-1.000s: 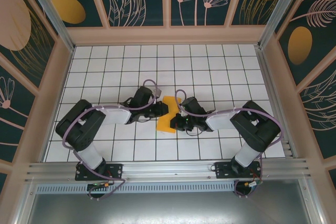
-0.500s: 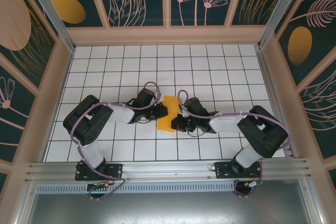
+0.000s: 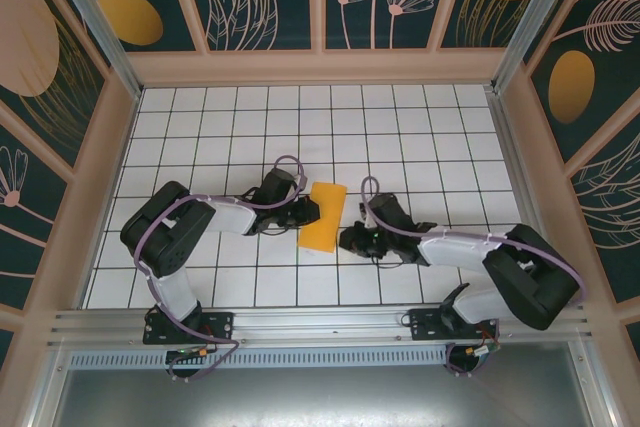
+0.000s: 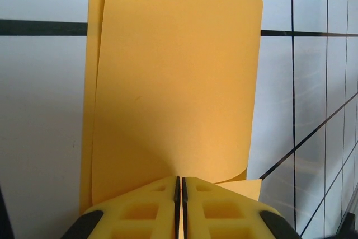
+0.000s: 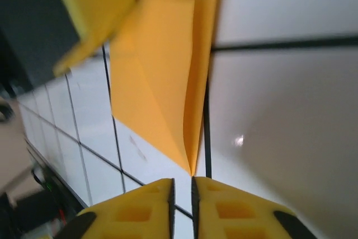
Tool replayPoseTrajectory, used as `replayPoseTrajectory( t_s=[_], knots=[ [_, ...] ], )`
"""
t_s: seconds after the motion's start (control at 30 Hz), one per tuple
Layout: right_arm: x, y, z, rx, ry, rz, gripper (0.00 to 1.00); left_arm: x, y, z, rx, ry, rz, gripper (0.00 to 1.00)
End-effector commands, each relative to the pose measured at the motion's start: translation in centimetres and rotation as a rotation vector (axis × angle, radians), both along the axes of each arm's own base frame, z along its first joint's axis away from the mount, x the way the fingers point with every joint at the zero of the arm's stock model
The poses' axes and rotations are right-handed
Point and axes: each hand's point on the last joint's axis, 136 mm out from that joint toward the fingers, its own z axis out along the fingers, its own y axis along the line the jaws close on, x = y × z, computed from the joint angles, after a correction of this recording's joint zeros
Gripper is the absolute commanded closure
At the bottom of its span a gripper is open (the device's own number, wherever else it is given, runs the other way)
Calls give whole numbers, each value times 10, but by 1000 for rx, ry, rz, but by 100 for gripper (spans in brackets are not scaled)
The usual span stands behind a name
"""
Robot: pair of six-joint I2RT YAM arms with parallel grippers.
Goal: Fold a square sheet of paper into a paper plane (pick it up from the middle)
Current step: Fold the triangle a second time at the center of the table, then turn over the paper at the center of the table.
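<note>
Top external view first: the sheet of paper [image 3: 323,217] is seen near the middle of the gridded table [image 3: 400,127], folded over into a tall, narrow orange-yellow shape that leans slightly from 1 o'clock down to 7 o'clock. The left gripper [image 3: 304,213] is laid against the paper's 9 o'clock edge, and over on the left wrist camera its yellow fingers [image 4: 140,211] are pressed together with the paper's near edge pinched between them. From that pinch the upper layer is lifted and bowed, rounded off at its 1 o'clock corner, while a strip of the lower layer is left showing along the 9 o'clock side and a small corner of it at 4 o'clock. The right gripper [image 3: 346,238] is set low on the table at about 4 o'clock from the paper, just beside its edge. On the right wrist camera its fingers [image 5: 240,205] are parted by a thin slit, nothing is caught in that slit, and a pointed corner of the paper is seen just ahead of the tips, at 12 o'clock.
</note>
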Motion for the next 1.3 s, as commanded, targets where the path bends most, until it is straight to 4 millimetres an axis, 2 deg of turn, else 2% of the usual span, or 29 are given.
replayPoseTrajectory(
  t_s=[0.0,0.13,0.23,0.43,0.73,0.9,1.03,1.13,1.27],
  knots=[
    [31,-7,8,34,-8,-135,68,1,8,0,35,-2,21,87],
    [46,1,5,54,12,-147,68,0,11,-1,49,2,30,87],
    [49,14,7,93,16,-114,68,-2,11,-3,46,10,32,87],
    [53,15,-8,70,59,-143,67,-1,10,-1,35,6,31,87],
    [54,30,-10,97,76,-109,68,-2,11,-4,40,12,34,87],
    [55,36,-8,120,74,-100,68,-2,11,-3,39,12,35,86],
    [57,40,2,161,36,-85,69,-2,12,-2,38,12,43,86],
    [56,44,5,182,17,-54,72,-1,13,2,36,3,53,86],
    [52,45,-2,178,19,-40,80,1,11,10,13,-9,59,86]
  ],
)
